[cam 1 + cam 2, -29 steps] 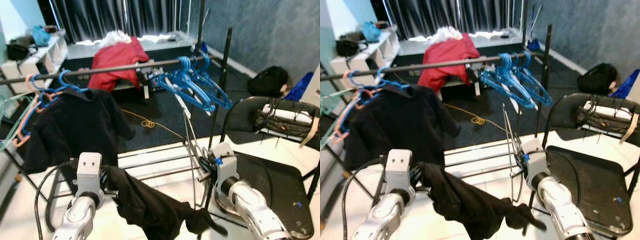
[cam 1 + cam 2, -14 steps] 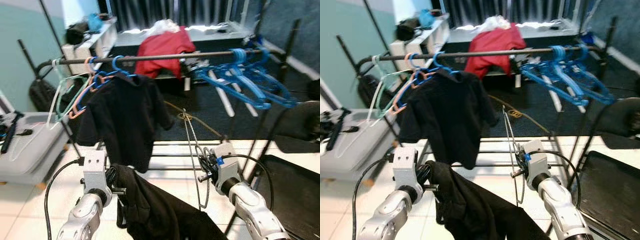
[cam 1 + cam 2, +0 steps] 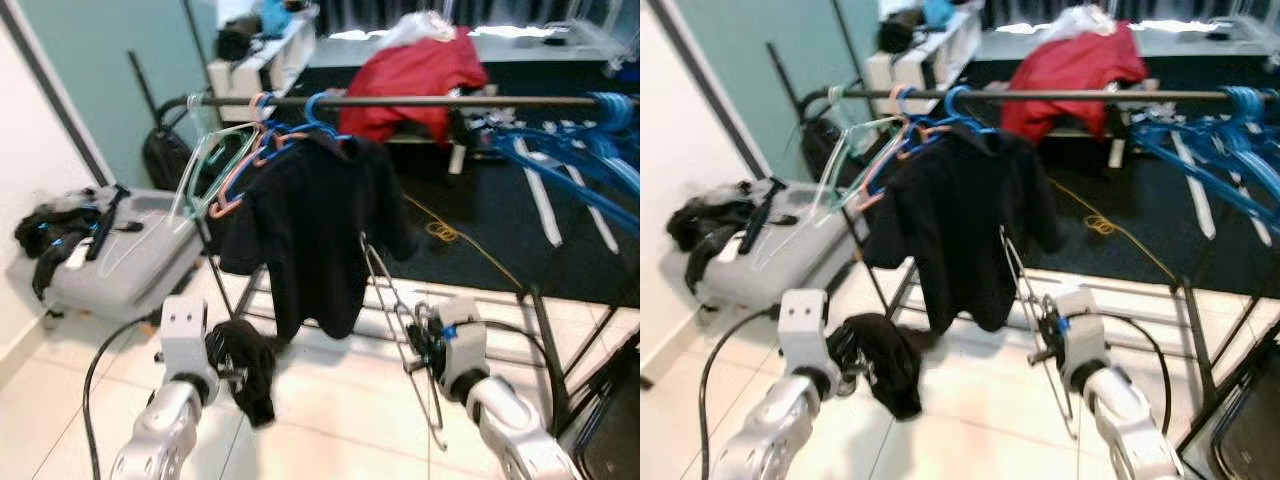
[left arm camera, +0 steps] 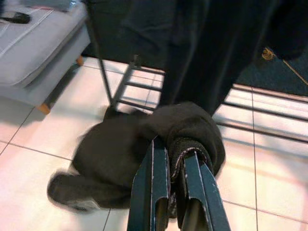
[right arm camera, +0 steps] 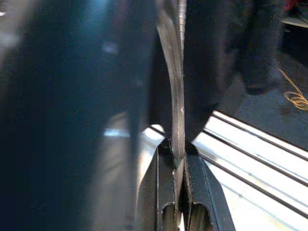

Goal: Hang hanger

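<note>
Right gripper (image 3: 418, 340): jaws clamped on wire hanger (image 3: 400, 325). Left gripper (image 4: 175, 168): jaws pinching black garment (image 3: 245, 365). Hung black jacket (image 3: 315, 235) on rail (image 3: 440, 101) directly ahead.

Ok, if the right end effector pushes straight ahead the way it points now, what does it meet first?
Probably the black garment hanging on the dark clothes rail. The right end effector, shut on the thin silver wire hanger, points at that fabric; depth is unclear, but nothing seems nearer.

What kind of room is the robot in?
Probably a home laundry or clothes-sorting corner: a clothes rail holds a black top and blue hangers, and a red garment lies heaped behind.
</note>
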### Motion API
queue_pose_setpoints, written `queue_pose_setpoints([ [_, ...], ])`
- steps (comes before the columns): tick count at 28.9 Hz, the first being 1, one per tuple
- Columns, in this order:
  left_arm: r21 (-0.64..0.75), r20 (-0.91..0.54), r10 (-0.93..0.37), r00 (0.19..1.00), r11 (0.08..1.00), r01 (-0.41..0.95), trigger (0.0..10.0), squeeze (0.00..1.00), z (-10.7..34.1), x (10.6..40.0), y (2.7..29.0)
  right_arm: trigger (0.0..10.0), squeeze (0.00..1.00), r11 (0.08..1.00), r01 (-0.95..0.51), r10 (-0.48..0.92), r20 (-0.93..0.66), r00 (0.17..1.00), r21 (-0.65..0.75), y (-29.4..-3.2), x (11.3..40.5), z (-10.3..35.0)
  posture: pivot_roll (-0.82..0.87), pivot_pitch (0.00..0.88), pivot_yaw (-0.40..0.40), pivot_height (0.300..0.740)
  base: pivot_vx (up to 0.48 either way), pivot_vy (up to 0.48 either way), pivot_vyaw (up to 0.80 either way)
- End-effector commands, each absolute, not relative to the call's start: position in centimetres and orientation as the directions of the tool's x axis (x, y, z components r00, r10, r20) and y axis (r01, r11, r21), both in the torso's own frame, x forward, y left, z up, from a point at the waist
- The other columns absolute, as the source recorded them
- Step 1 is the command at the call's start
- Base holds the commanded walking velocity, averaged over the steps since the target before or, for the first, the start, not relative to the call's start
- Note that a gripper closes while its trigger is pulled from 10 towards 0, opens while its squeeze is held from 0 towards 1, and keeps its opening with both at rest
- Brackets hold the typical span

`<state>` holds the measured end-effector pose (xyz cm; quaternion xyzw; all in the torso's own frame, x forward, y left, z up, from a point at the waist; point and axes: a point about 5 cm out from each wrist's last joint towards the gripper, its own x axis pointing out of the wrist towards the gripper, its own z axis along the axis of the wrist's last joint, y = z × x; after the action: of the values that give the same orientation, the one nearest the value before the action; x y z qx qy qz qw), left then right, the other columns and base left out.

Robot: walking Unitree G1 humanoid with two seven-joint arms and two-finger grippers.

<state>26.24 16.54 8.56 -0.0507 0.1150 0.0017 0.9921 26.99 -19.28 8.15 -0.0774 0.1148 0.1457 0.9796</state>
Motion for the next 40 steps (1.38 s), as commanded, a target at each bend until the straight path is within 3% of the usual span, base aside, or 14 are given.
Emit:
queue_pose_setpoints([
  [1,-0.099,-0.203,0.005,0.979,0.995,-0.026,10.0,0.0,8.9,26.3,16.9,10.0,0.0,0.945,-0.313,0.285,-0.233,0.93,-0.093,-18.9,27.2,8.4,-0.01,0.0,0.066,0.74,0.0,0.0,0.75],
  [25,-0.155,-0.182,-0.03,0.983,0.988,0.001,10.0,0.0,9.1,26.5,16.6,10.0,0.0,0.945,-0.311,0.28,-0.245,0.928,-0.1,-19.1,27.5,8.5,-0.13,0.001,0.083,0.74,0.0,0.0,0.75],
  [33,-0.245,-0.135,-0.045,0.99,0.969,0.01,10.0,0.0,10.0,26.9,18.0,10.0,0.0,0.918,-0.39,0.359,-0.264,0.895,-0.073,-17.5,27.8,8.7,-0.29,0.014,0.018,0.74,0.0,0.0,0.74],
  [36,-0.268,-0.087,-0.036,0.996,0.963,0.012,10.0,0.0,11.1,27.2,17.8,10.0,0.0,0.912,-0.405,0.375,-0.265,0.889,-0.068,-17.7,27.6,9.0,-0.23,0.023,-0.065,0.74,0.0,0.0,0.74],
  [40,-0.271,-0.04,-0.038,0.998,0.962,0.025,10.0,0.0,12.1,27.5,16.7,10.0,0.0,0.89,-0.45,0.417,-0.274,0.867,-0.07,-18.1,27.9,9.4,-0.2,0.01,-0.1,0.74,0.0,0.0,0.73],
])
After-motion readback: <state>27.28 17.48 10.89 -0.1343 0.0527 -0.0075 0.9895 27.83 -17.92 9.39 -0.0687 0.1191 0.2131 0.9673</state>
